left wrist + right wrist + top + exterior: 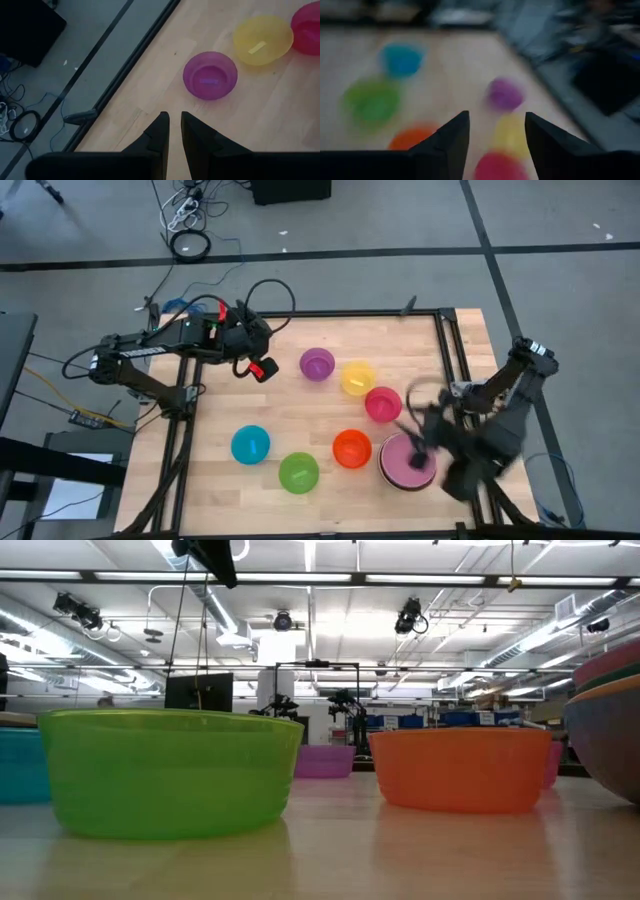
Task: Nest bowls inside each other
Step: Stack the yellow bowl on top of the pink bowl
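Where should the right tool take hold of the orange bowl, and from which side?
Probably on the rim of the orange bowl, coming straight down, one finger inside and one outside. It sits upright, mouth open, with thin flaring walls. The edge facing the green bowl looks freest; the stacked bowls crowd the other side. The right tool is partly open.

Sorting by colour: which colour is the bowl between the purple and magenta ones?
Yellow bowl, clearest in the left wrist view.

Six single bowls (317, 364) ring the table's (290, 405) centre from twelve to seven o'clock; a nested stack (407, 461) sits at four
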`<state>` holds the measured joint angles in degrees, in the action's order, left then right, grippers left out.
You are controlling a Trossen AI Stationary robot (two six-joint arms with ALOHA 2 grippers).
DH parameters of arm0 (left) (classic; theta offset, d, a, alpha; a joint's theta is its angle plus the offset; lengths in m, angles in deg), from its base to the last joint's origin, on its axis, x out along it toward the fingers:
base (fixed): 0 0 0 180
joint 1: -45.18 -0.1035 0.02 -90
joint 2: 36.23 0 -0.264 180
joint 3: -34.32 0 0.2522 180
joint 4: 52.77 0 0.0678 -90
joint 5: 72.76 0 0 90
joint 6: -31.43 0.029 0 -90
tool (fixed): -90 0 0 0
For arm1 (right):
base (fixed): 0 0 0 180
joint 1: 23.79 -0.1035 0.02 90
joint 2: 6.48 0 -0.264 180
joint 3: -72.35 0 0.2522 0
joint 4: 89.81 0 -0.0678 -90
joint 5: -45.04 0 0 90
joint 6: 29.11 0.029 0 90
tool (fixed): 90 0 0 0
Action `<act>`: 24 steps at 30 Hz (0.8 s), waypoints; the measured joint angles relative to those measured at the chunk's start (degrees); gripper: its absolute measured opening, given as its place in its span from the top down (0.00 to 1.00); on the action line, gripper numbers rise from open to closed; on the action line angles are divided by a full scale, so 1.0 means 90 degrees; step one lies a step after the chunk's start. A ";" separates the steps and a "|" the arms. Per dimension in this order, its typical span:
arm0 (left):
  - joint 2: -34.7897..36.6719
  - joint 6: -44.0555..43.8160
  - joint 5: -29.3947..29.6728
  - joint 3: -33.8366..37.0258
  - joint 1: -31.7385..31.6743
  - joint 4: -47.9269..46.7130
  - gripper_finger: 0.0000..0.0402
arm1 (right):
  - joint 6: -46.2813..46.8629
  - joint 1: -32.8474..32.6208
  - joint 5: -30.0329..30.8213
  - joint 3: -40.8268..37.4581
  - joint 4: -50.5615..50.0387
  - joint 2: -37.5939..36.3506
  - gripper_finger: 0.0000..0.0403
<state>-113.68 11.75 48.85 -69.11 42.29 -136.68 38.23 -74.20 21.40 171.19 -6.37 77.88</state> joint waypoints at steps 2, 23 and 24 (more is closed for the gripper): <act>-0.0009 0.0002 -0.0023 0.0000 0.0005 -0.0098 0.86 | 0.0309 0.0707 0.0318 -0.0004 -0.0002 -0.0080 0.57; 0.0231 0.0260 -0.2292 0.3144 0.0982 0.0870 0.86 | -0.4640 0.6455 -0.6827 -0.0466 0.4025 0.0441 0.55; 0.0231 0.0142 -0.2290 0.3240 0.1046 0.0961 0.86 | -0.4660 0.6460 -0.6816 -0.0492 0.3880 0.0580 0.55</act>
<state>-111.60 13.03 28.24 -39.95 51.70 -128.03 -3.71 -16.06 -39.94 166.76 28.54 83.10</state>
